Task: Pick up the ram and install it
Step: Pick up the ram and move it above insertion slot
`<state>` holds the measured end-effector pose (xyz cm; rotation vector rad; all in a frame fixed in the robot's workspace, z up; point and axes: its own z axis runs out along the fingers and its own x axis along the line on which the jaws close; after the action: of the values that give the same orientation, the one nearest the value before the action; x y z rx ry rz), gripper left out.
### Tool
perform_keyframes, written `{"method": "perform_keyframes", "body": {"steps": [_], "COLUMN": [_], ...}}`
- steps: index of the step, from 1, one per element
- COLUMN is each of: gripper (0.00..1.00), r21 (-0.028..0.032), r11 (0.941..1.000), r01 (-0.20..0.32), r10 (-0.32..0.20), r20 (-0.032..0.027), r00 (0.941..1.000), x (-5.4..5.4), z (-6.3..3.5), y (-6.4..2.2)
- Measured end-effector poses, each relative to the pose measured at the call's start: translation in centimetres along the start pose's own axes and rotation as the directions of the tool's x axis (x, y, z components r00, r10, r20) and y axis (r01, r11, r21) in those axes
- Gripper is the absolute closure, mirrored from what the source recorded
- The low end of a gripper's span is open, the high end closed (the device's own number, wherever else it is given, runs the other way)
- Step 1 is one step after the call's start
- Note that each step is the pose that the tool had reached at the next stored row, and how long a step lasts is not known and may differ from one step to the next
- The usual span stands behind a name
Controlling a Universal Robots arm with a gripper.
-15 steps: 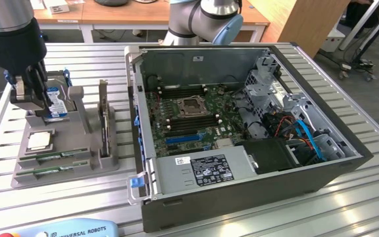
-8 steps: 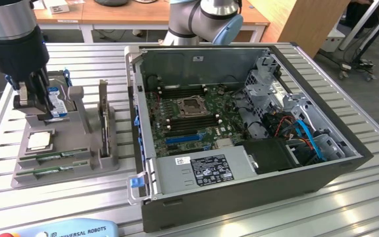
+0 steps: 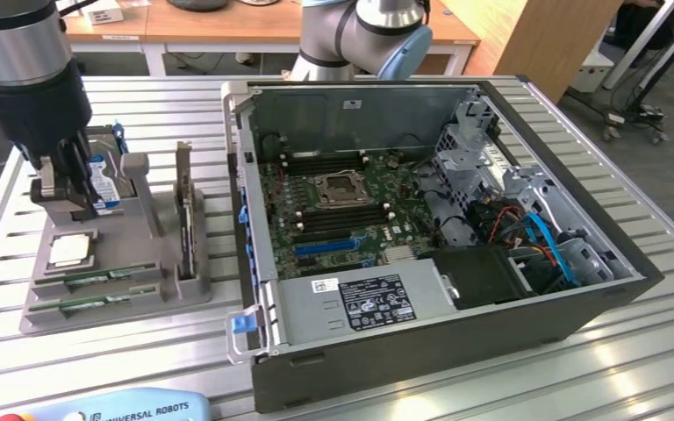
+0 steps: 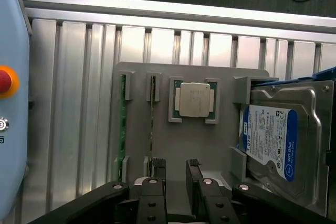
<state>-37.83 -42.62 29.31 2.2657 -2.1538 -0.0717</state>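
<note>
We see our gripper open and empty near the ram, which stands on edge in its holder, easy to pinch.

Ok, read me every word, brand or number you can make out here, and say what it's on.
"UNIVERSAL ROBOTS": on the blue teach pendant.
"WD Blue": on the blue label of the hard drive.
Power supply sticker: print too small to read.
CPU chip: markings too blurred to read.
Ram sticks: no readable text.

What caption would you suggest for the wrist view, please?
Open gripper over a holder with two ram sticks, a processor and a hard drive.
</note>
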Motion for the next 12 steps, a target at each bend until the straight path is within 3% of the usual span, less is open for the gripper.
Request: {"method": "perform_keyframes", "body": {"steps": [4,12], "gripper": [0.70,0.70], "r21": [0.0000,0.0000], "r11": [1.0000,1.0000], "r01": [0.000,0.000], "r10": [0.000,0.000], "r20": [-0.0001,0.0000], "r00": [1.0000,1.0000], "x": [0.01,0.01], "z": [0.45,0.45], "y": [-0.02,-0.02]}}
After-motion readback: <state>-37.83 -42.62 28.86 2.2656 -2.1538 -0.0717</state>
